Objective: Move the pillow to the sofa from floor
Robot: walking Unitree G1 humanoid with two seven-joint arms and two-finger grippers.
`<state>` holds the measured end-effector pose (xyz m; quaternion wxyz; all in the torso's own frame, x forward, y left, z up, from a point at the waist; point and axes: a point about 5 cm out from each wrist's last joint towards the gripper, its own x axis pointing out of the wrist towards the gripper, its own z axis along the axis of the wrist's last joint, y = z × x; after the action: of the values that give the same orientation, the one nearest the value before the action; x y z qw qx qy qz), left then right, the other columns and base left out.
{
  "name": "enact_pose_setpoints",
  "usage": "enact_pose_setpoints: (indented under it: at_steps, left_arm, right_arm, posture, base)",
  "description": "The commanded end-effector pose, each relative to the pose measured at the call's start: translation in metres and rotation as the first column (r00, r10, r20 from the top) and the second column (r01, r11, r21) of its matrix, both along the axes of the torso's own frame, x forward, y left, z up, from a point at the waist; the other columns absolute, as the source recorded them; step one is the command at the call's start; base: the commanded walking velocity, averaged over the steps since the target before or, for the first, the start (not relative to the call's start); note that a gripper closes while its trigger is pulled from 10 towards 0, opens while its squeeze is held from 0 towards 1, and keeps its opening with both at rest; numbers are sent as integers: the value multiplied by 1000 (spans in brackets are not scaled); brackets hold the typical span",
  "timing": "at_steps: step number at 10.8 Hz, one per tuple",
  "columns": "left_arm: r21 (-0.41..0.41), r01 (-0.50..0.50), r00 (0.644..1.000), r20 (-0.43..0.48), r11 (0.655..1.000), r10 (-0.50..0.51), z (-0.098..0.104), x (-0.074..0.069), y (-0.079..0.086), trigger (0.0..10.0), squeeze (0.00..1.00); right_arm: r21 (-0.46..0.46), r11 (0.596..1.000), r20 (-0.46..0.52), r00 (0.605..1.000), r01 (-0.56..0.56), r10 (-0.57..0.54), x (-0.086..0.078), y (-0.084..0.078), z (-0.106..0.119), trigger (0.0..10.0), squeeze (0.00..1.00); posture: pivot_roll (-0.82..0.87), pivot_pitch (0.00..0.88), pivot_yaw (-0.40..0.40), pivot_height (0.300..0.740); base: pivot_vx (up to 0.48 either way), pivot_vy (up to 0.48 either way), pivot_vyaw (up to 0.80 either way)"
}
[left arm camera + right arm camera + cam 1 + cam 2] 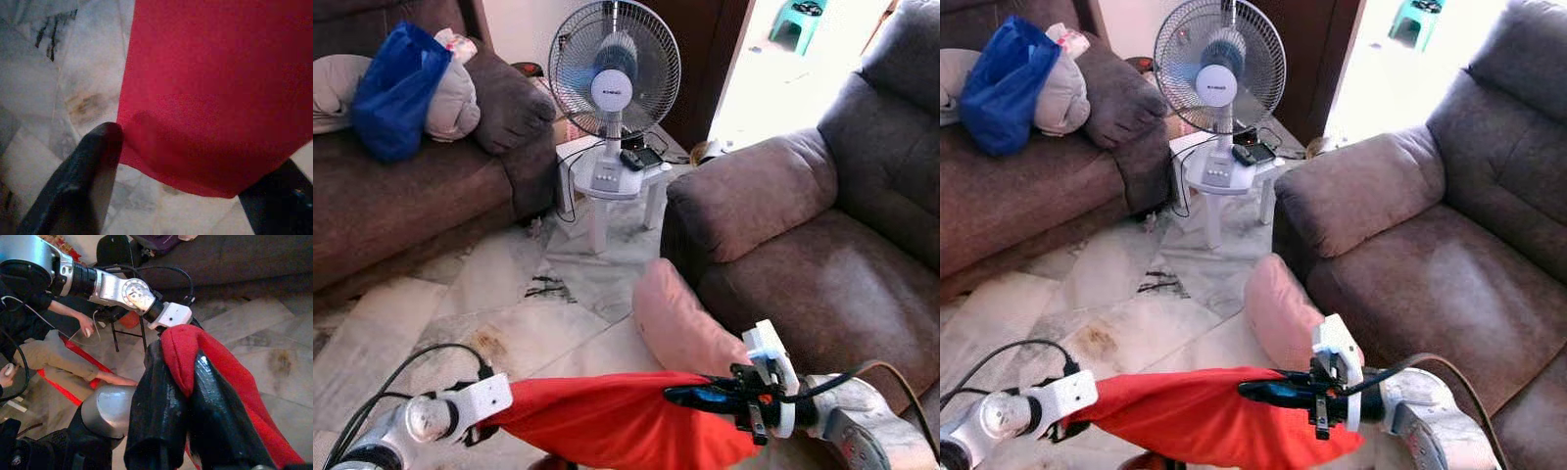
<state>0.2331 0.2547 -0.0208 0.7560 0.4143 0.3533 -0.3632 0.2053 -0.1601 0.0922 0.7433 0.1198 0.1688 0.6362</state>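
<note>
A red pillow [607, 416] hangs stretched between my two grippers, low in front of me and above the marble floor. My right gripper [690, 395] is shut on its right end, the black fingers [156, 396] pinching a fold of red cloth. My left gripper [494, 423] holds the left end, with the pillow's edge between its spread fingers [93, 166]. A pink pillow [680, 323] leans on the floor against the front of the brown sofa [822, 284] on my right, just beyond the red one.
A second brown sofa [401, 206] on the left carries a blue bag [396, 88] and grey cushions. A fan [612, 83] stands on a white stool [607, 181] between the sofas. A person [54, 357] sits on the floor behind me.
</note>
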Motion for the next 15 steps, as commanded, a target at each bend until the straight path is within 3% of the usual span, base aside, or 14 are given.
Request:
enact_pose_setpoints:
  at_steps: [1, 5, 9, 15]
  left_arm:
    - [23, 3, 999, -38, 1000, -2, -3, -5, 5, 0, 0]
    - [-11, -6, 1000, -15, 1000, 6, -4, -3, -2, 0, 0]
    - [-1, -28, 995, 100, 1000, 28, 1, 7, -7, 0, 0]
    - [-26, -103, 981, 165, 994, 106, -4, 6, -13, 0, 0]
  right_arm:
    - [76, 997, 94, 995, -29, 22, 3, 2, 23, 10000, 0]
    - [72, 997, 94, 995, -25, 19, 4, 1, 24, 10000, 0]
    - [76, 997, 84, 996, -23, 17, 1, 3, 22, 10000, 0]
    - [84, 996, 79, 997, -3, -4, 3, 6, 19, 10000, 0]
  posture:
    - [17, 87, -76, 740]
    - [11, 85, -76, 740]
    - [11, 86, -74, 740]
    - [17, 84, -70, 740]
  base:
    - [0, 0, 0]
    - [0, 0, 0]
    - [0, 0, 0]
    - [0, 0, 0]
